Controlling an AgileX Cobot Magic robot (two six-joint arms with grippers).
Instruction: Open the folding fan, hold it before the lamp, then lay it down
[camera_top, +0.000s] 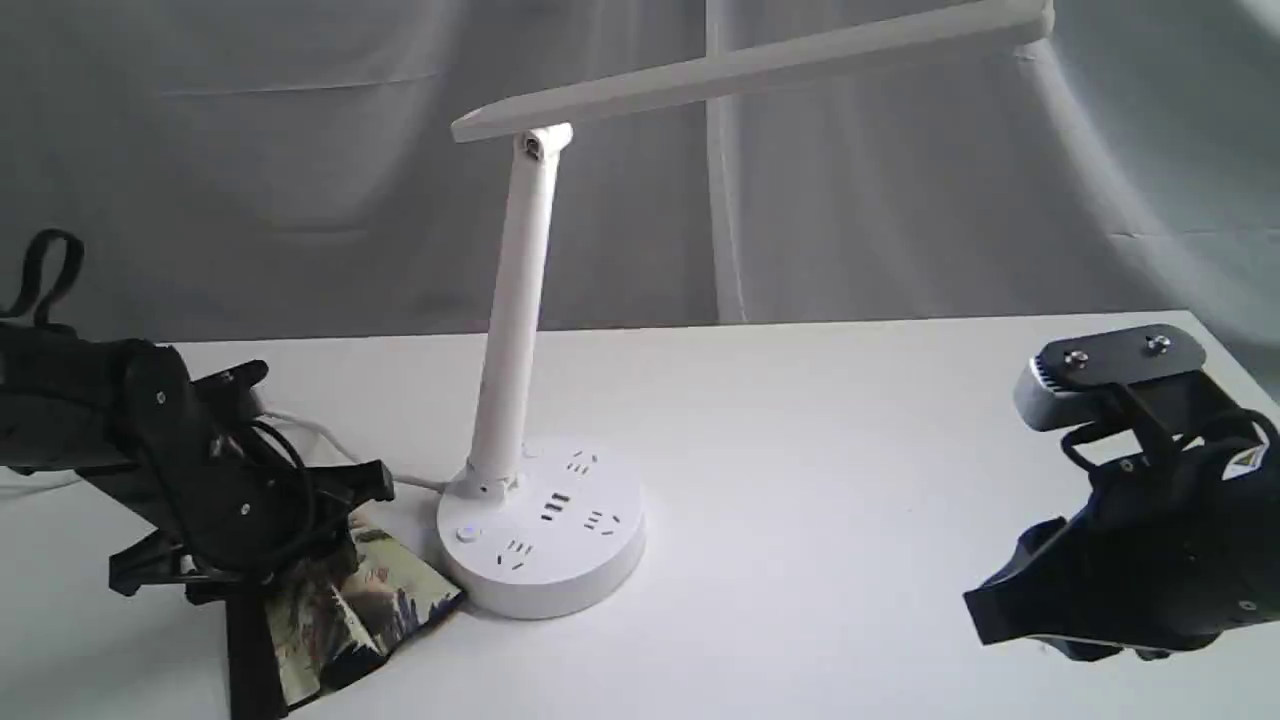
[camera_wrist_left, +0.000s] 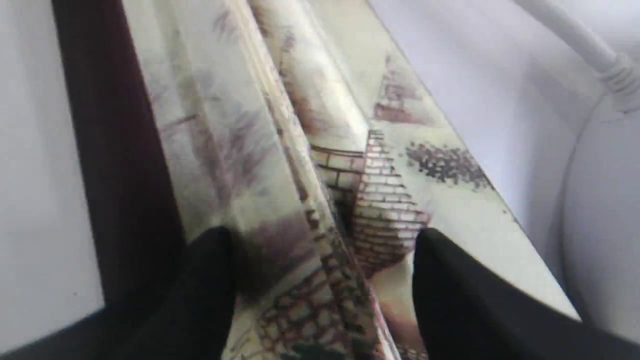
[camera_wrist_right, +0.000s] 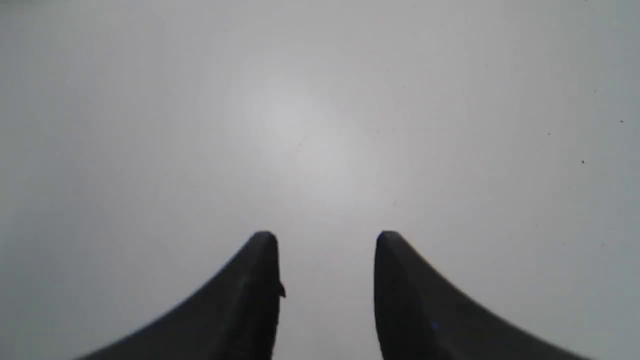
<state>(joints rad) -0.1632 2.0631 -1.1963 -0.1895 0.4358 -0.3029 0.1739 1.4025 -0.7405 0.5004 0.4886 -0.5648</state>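
Left fingers wide over the folding fan — no grip yet
The left gripper stands spread above the pleated leaf; the fan lies on the table, only partly unfolded, just beside the lamp base. I think it is better to close on the dark outer rib, not the paper, and lift clear of the base — the right gripper, half apart and empty, could take the other rib

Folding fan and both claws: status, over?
Left gripper open, low over the part-folded cream paper fan with maroon ribs, flat on white table. Right gripper open, empty. White desk lamp beside fan; nothing blocking.
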